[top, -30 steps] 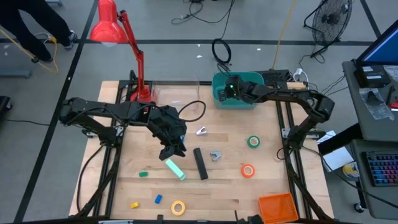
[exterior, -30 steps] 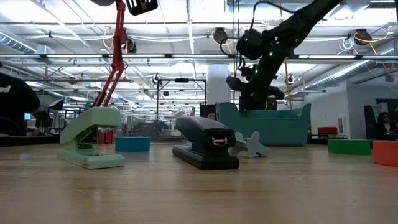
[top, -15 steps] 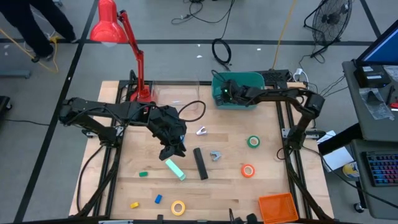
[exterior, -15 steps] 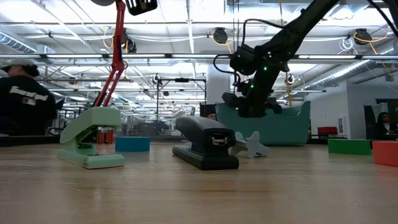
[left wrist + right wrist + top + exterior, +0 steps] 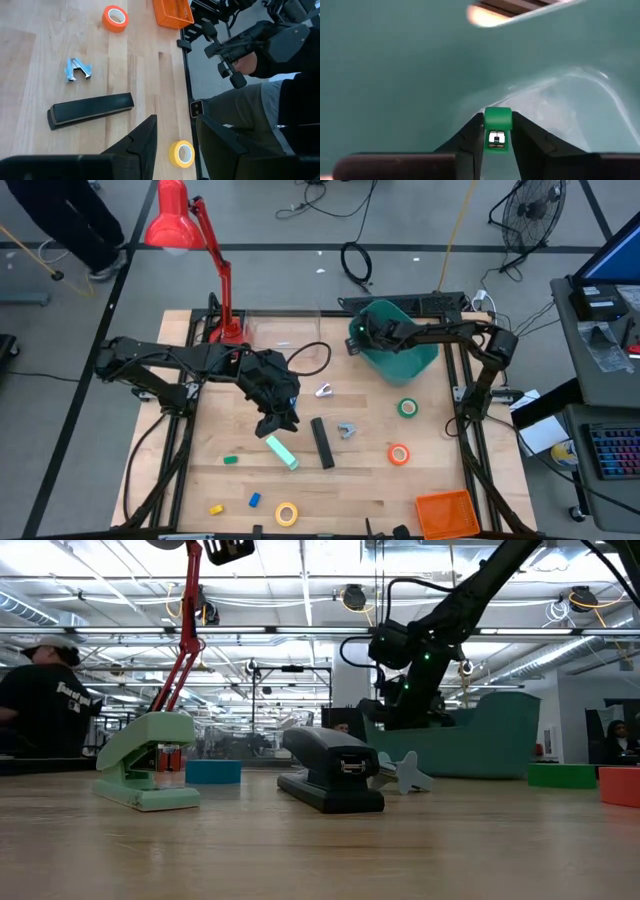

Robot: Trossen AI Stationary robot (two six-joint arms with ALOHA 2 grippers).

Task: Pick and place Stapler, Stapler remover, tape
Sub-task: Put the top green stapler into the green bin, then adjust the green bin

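most of the job looks undone from where you sit: the black stapler point(image 5: 322, 442) lies on the counter point(image 5: 440, 470) near the middle, its long axis running roughly from the far edge toward the near edge, tilted only a little. the stapler remover point(image 5: 346, 430) sits just beside it. the green tape point(image 5: 407, 408), orange tape point(image 5: 399, 453) and yellow tape point(image 5: 287, 513) all lie out on the wood; so does a blue roll.

your right claw point(image 5: 497, 132) is down inside the teal bin point(image 5: 415, 355), fingers clamped on a small green clip-like piece point(image 5: 497, 127), so that one seems near drop-off. your left claw point(image 5: 277, 423) hovers just beside the mint green stapler point(image 5: 281, 451), fingers apart and empty, with the black stapler ahead in its wrist view.
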